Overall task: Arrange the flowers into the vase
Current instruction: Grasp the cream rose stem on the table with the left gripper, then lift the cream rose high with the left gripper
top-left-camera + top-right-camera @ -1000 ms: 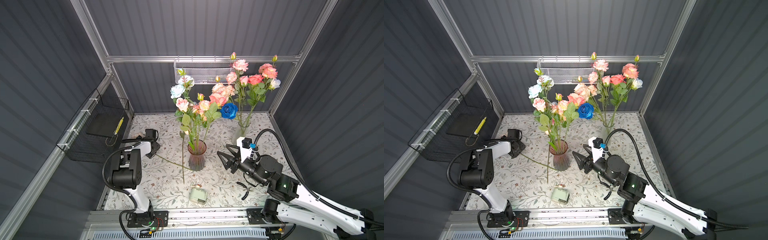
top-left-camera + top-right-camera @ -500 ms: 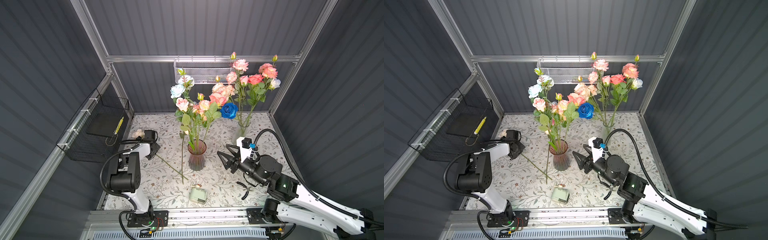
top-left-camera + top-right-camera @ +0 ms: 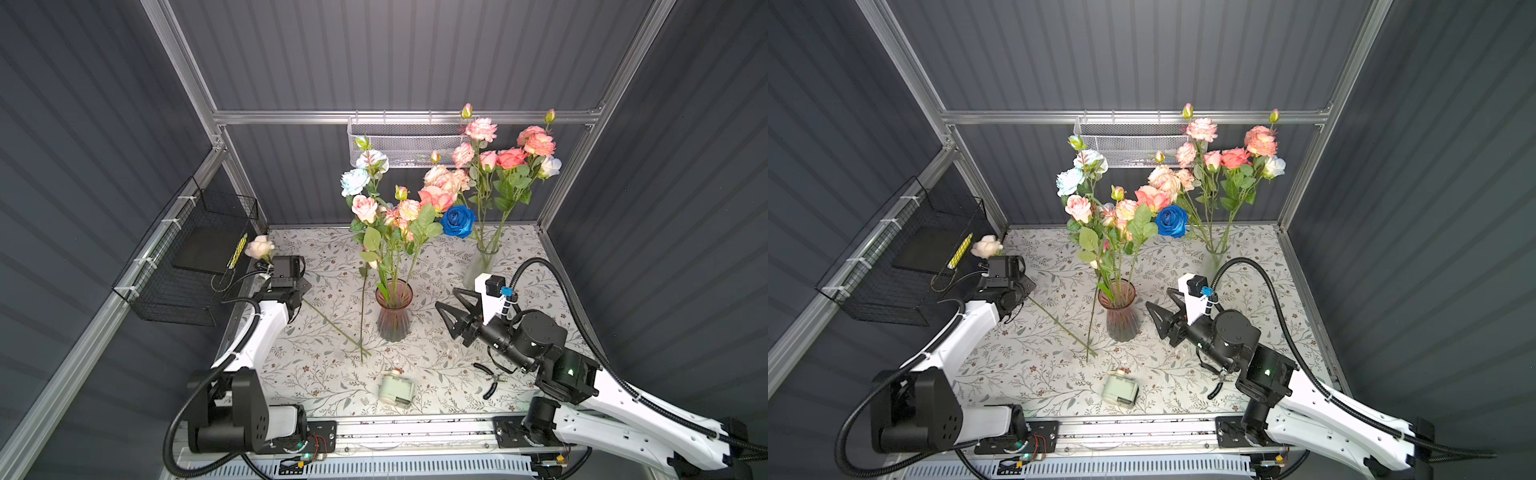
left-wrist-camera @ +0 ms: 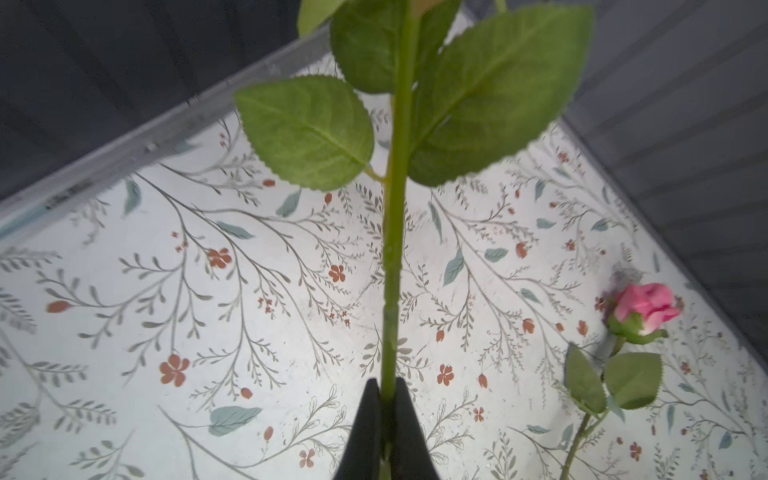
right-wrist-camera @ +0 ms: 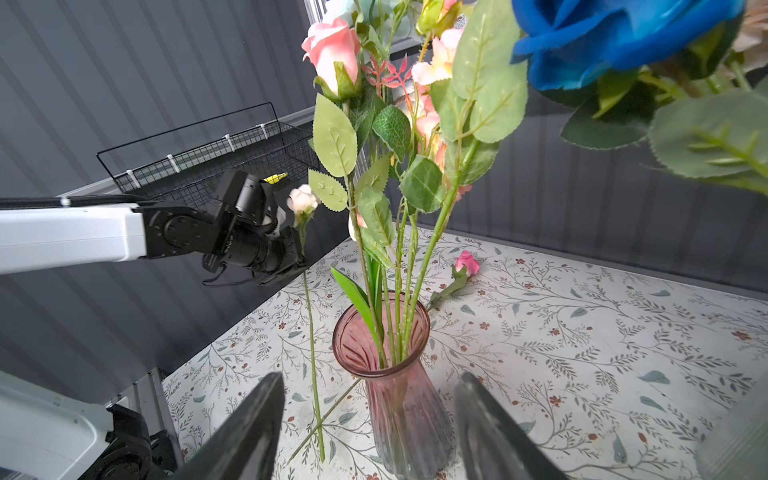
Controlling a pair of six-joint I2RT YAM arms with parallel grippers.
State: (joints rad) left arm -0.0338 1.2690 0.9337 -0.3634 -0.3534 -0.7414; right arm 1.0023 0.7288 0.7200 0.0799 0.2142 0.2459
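Now your left gripper (image 4: 386, 399) is clamped on the stem of the cream rose (image 3: 258, 247), its foot pointing down beside the pink vase (image 3: 394, 311); the vase stands upright in front of your partly open right gripper (image 3: 445, 297).

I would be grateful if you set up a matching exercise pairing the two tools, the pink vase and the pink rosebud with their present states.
Things:
1 left tool
2 right tool
3 pink vase
4 pink rosebud

States:
A lying on the table
B open and empty
C upright, holding a bunch of flowers
D shut on the stem of the cream rose

Pairs: 1-D; 2-B; 3-C; 4-A
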